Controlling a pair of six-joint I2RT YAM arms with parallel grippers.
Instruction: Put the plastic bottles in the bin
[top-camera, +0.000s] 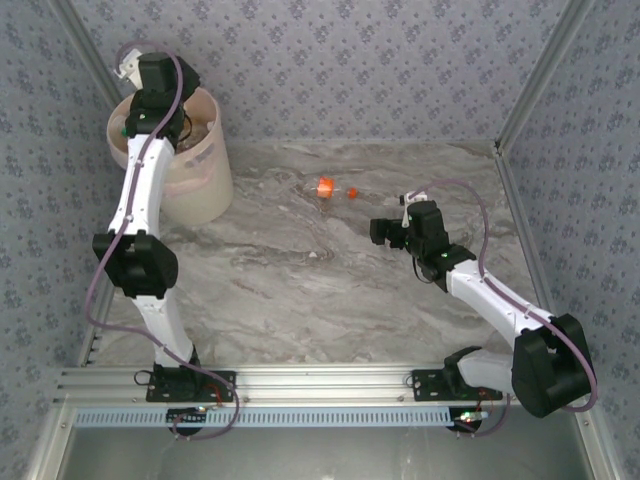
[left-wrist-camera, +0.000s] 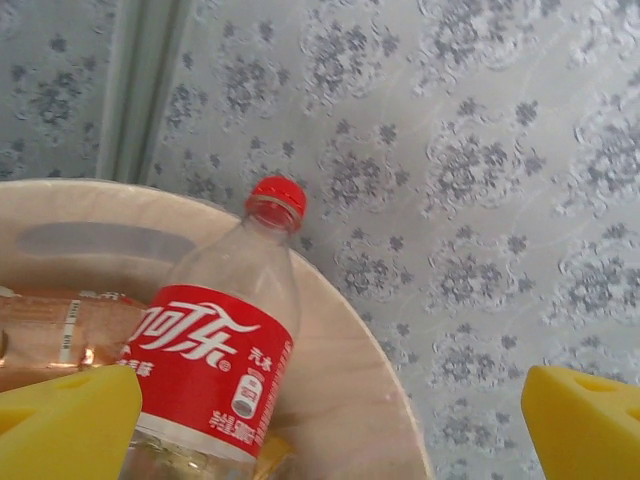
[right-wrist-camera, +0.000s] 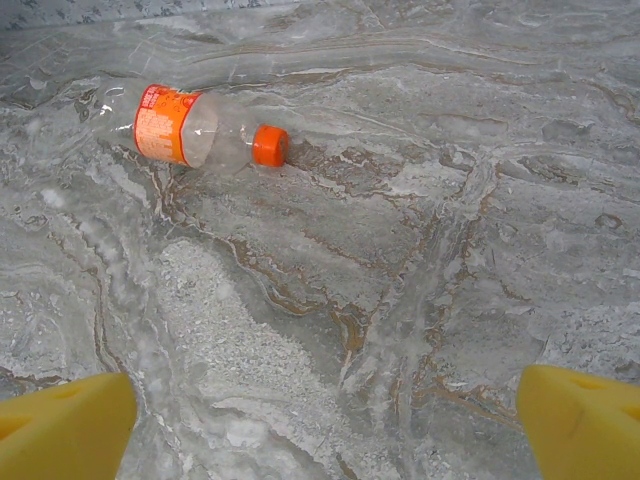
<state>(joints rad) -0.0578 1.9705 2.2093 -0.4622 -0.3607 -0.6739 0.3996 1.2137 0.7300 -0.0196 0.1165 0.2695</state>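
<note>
While both jaws stand wide, empty | risk: orange-capped clear plastic bottle (right-wrist-camera: 200, 135) may roll along marbled surface (right-wrist-camera: 400, 300) if nudged.

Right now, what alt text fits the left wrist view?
A red-capped, red-labelled clear bottle leans inside the pale bin, beside a brownish bottle lying at left. The left tool's yellow fingertips stand wide apart at the bottom corners, with grey patterned wallpaper behind.
</note>
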